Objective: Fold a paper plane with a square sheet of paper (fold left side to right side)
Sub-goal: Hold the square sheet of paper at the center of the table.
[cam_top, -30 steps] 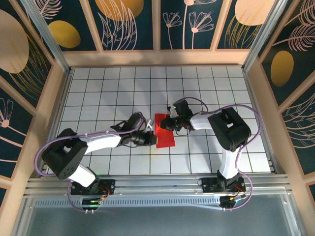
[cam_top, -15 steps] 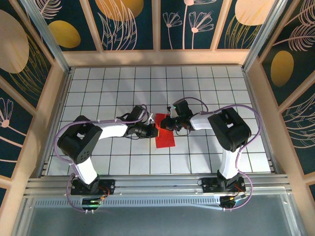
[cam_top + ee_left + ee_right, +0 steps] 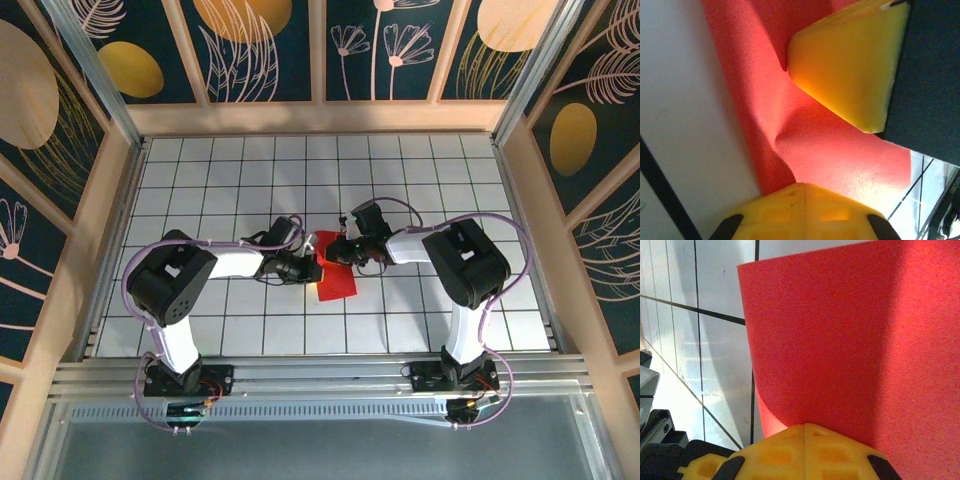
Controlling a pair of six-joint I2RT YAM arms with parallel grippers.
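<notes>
The square sheet of paper [image 3: 338, 285] is bright red and lies as a narrow folded rectangle on the middle of the table. My left gripper [image 3: 313, 268] is shut, with its yellow tips on the paper's left edge. In the left wrist view the red paper [image 3: 840, 155] bulges in a soft ridge that runs up to my left gripper [image 3: 805, 186]. The right gripper's yellow fingertip [image 3: 850, 65] rests on it beyond. My right gripper [image 3: 338, 250] is shut and presses the upper part of the paper [image 3: 830, 340] flat, as my right gripper [image 3: 805, 426] shows. A paper plane is out of view.
The white gridded table [image 3: 200, 180] is fenced by wooden walls [image 3: 110, 220] on three sides. An aluminium rail [image 3: 320, 370] runs along the near edge above both arm bases. The two arms meet over the paper from left and right.
My left gripper has slid up along the paper's left edge, and its elbow has swung up and inward. The right gripper has stayed where it was on the paper.
</notes>
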